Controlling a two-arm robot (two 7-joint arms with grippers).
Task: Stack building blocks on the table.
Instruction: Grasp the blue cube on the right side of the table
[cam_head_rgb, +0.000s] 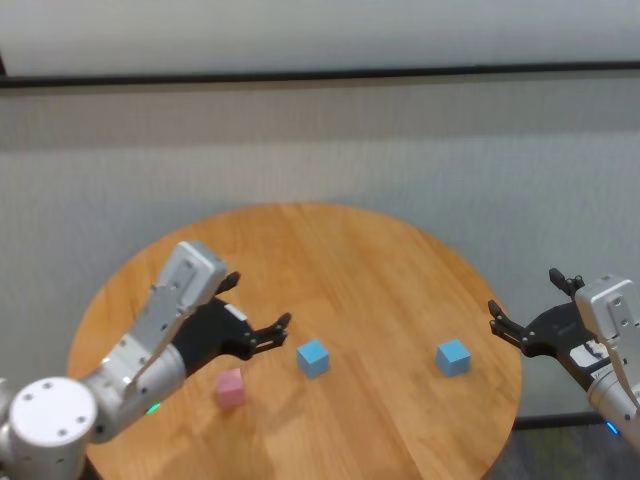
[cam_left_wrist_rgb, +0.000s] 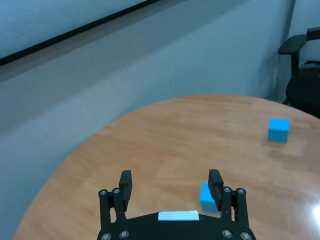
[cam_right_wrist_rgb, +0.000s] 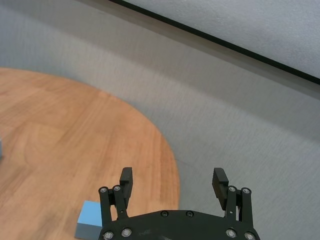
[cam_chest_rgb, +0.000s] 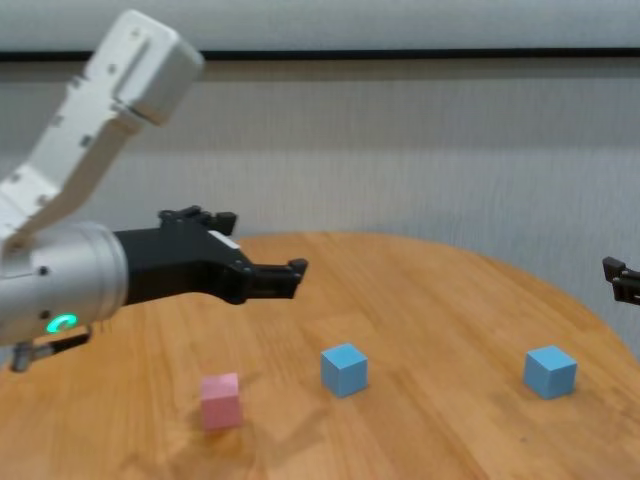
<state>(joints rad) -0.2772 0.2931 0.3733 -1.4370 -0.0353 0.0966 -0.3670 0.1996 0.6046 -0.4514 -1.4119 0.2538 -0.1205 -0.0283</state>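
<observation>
From the head view, the round table carries three cubes apart from one another, none stacked: a pink block toward the near left part of the top, a light blue block just to its right near the middle, and a second light blue block close to the right edge. The left gripper hangs over the left half of the top, above and between the pink block and the middle blue one, its fingers spread apart and holding nothing. The right gripper sits at the right edge of the table, just beyond the second blue block, fingers also spread and empty. In the left wrist view, the left gripper shows two black fingers standing wide apart with bare wood between them; the middle blue block lies partly behind one finger, and the other blue block sits far across the top near its edge. In the right wrist view, the right gripper has its fingers wide apart over the table's rim, with a blue block on the wood beside one finger. From the chest view, the left gripper floats clear above the table top, and below it the pink block, the middle blue block and the right blue block rest in a loose row, each well apart; only the tip of the right gripper shows at the right.
</observation>
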